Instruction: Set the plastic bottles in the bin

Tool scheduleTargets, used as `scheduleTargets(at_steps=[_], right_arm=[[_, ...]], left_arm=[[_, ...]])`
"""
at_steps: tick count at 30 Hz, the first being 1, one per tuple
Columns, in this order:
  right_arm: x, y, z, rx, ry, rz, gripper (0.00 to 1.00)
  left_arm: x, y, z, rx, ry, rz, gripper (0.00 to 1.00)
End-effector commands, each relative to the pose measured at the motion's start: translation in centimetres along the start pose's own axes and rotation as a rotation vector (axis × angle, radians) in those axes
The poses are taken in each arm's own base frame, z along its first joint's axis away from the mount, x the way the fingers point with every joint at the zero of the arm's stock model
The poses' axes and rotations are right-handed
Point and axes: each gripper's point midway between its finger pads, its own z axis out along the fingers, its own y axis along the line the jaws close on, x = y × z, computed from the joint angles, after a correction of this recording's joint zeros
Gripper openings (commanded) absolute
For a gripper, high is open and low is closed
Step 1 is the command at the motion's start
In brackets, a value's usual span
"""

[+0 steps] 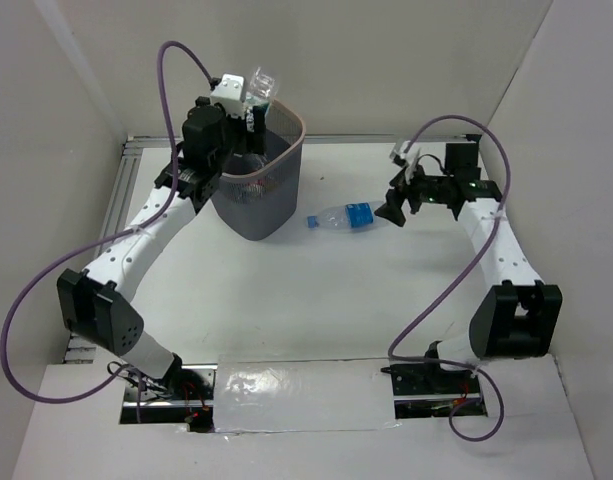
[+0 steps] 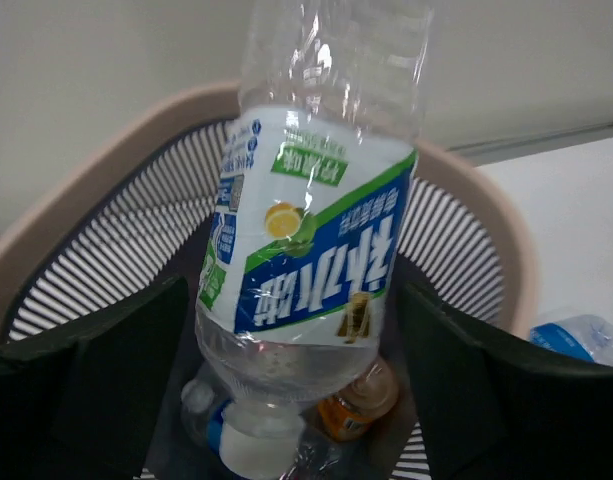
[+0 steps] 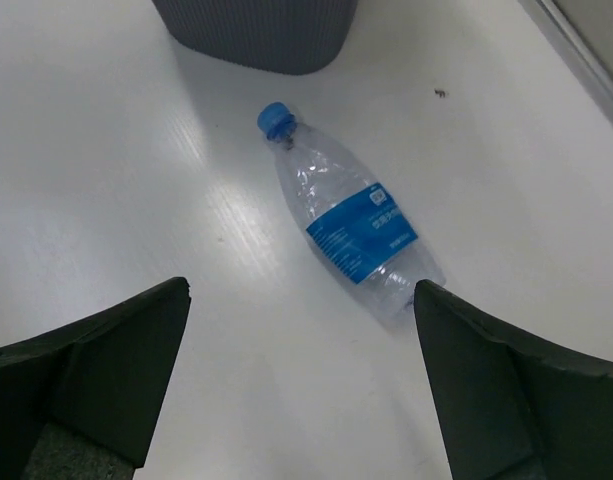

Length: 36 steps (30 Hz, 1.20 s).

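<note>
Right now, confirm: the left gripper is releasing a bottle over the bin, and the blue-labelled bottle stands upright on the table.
Not upright: the blue-labelled bottle lies on its side on the table, per the right wrist view. The left gripper is releasing a bottle over the bin.

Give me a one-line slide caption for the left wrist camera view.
Left gripper releases a green-and-blue-labelled plastic bottle upside down above the wire-mesh bin.

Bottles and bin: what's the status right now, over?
Left gripper releasing green-white bottle, cap down over bin. Right gripper open, above blue-label bottle lying on table. No obstruction seen.
</note>
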Motion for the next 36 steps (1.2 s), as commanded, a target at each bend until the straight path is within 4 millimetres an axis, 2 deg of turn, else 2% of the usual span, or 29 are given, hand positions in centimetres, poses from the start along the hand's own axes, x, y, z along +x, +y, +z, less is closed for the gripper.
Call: scheduleTargets(at_steps=[1,2,3,4,5,6,8,9,11,12,13,14,15,16,17,18,19,20,21,22,25,26,28,29,30,33,34,35,36], right_arm=[[-0.3,-2.0,2.9,-0.014,0.04,-0.296,1.0],[-0.3,-1.8,4.0,-0.046,0.051,-0.416,1.0],[0.7,-2.1,5.1,-0.062,0.074,-0.444,1.0],[1.3,-2.5,5.8,-0.057,0.102,-0.486,1.0],[1.3,-2.7,6.6,-0.078,0.102,-0.562,1.0],[1.8,-2.6,7.5,-0.103,0.119,-0.583,1.0],[3.3,-2.9,9.4,-0.163,0.162,-0.575,1.0],[3.6,-3.0,10.3,-0.179,0.178,-0.58,1.0],[5.2,-3.6,12.3,-0.199,0.206,-0.579,1.0],[5.1,-3.9,12.9,-0.195,0.207,-0.592,1.0],[6.1,-3.8,13.9,-0.209,0.221,-0.589,1.0],[6.4,-4.2,14.3,-0.204,0.229,-0.59,1.0],[6.7,-4.0,15.0,-0.216,0.237,-0.593,1.0],[8.4,-3.8,15.8,-0.255,0.261,-0.584,1.0],[8.5,-3.4,16.1,-0.285,0.272,-0.578,1.0],[9.1,-3.4,16.4,-0.301,0.285,-0.561,1.0],[9.7,-3.4,16.8,-0.318,0.293,-0.56,1.0],[10.7,-3.0,17.7,-0.342,0.303,-0.548,1.0],[11.1,-3.4,17.9,-0.338,0.316,-0.548,1.0],[12.1,-3.7,18.5,-0.335,0.336,-0.547,1.0],[13.7,-3.5,19.2,-0.352,0.367,-0.537,1.0],[14.4,-3.7,19.5,-0.352,0.386,-0.534,1.0],[14.9,-3.6,19.9,-0.353,0.4,-0.542,1.0],[15.0,-3.8,19.8,-0.347,0.412,-0.546,1.0],[15.7,-3.5,19.9,-0.359,0.421,-0.534,0.98],[15.6,-3.2,19.8,-0.374,0.414,-0.532,0.87],[14.7,-3.1,19.5,-0.382,0.401,-0.528,0.7],[14.4,-2.8,19.4,-0.389,0.399,-0.511,0.57],[13.7,-3.3,18.8,-0.374,0.399,-0.499,0.46]], left_arm=[[0.0,2.6,0.9,-0.114,0.025,-0.011,1.0],[-0.2,2.7,1.1,-0.123,0.03,-0.02,1.0],[-1.5,3.2,0.7,-0.132,0.023,-0.022,1.0],[-1.9,3.2,0.5,-0.132,0.02,-0.023,1.0],[-3.5,2.7,-0.5,-0.096,-0.009,-0.029,1.0],[-4.2,2.1,-1.2,-0.063,-0.018,-0.04,1.0],[-5.8,0.6,-3.2,0.035,-0.049,-0.056,1.0],[-6.1,-1.5,-5.4,0.154,-0.057,-0.064,1.0],[-5.6,-3.7,-8.0,0.272,-0.063,-0.082,1.0],[-2.7,-5.2,-8.9,0.346,-0.02,-0.089,1.0],[-1.8,-6.7,-10.4,0.397,-0.01,-0.104,1.0],[-2.2,-6.9,-13.0,0.418,-0.037,-0.118,1.0],[-1.1,-7.5,-14.1,0.446,-0.027,-0.132,1.0],[2.6,-8.5,-15.0,0.47,0.048,-0.155,1.0],[2.9,-8.5,-17.0,0.486,0.041,-0.179,1.0],[4.0,-8.8,-17.9,0.498,0.058,-0.195,1.0],[7.1,-8.6,-18.2,0.469,0.125,-0.22,1.0],[8.6,-8.9,-19.2,0.465,0.165,-0.236,1.0],[8.7,-8.6,-20.3,0.461,0.155,-0.252,1.0],[10.9,-8.8,-20.9,0.446,0.205,-0.269,1.0],[11.8,-8.6,-22.0,0.424,0.209,-0.308,1.0],[12.8,-8.9,-22.3,0.425,0.238,-0.307,1.0],[12.8,-9.1,-22.8,0.434,0.241,-0.302,1.0],[13.6,-9.2,-22.9,0.423,0.261,-0.303,1.0],[13.6,-9.3,-22.9,0.423,0.261,-0.3,1.0],[14.3,-10.1,-23.2,0.432,0.285,-0.304,1.0],[15.2,-10.1,-23.0,0.426,0.308,-0.296,1.0],[15.0,-10.6,-23.2,0.443,0.301,-0.296,1.0],[15.9,-11.0,-23.3,0.445,0.325,-0.294,1.0]])
